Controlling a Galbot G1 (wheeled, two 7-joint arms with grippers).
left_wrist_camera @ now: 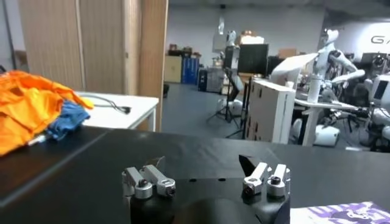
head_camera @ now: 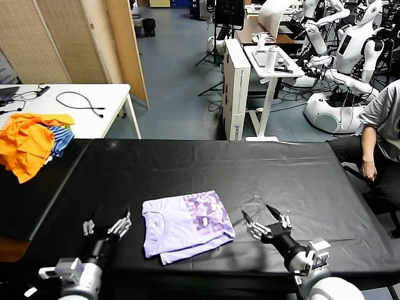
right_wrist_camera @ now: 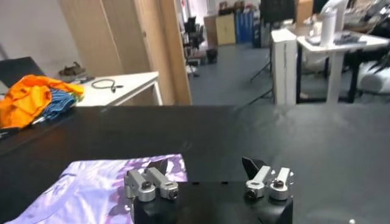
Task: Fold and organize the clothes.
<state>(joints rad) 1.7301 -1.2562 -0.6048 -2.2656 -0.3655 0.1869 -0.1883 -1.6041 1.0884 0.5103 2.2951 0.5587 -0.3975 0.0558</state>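
Note:
The pale lavender T-shirt (head_camera: pixel 186 225) lies folded into a rough rectangle on the black table (head_camera: pixel 206 169), with its darker purple print on the right part, facing up. My left gripper (head_camera: pixel 110 222) is open and empty just left of the shirt, a little apart from it. My right gripper (head_camera: pixel 264 220) is open and empty just right of the shirt. The shirt's corner shows in the left wrist view (left_wrist_camera: pixel 353 212) and its printed part in the right wrist view (right_wrist_camera: pixel 103 185). Both grippers (left_wrist_camera: pixel 204 170) (right_wrist_camera: pixel 206 169) hover well above the black cloth.
A pile of bright orange garments with a blue-striped cloth (head_camera: pixel 31 140) lies at the table's far left. A white table (head_camera: pixel 75 103) with cables stands behind it. A seated person (head_camera: pixel 381 134) is at the far right edge. Other robots and desks stand beyond.

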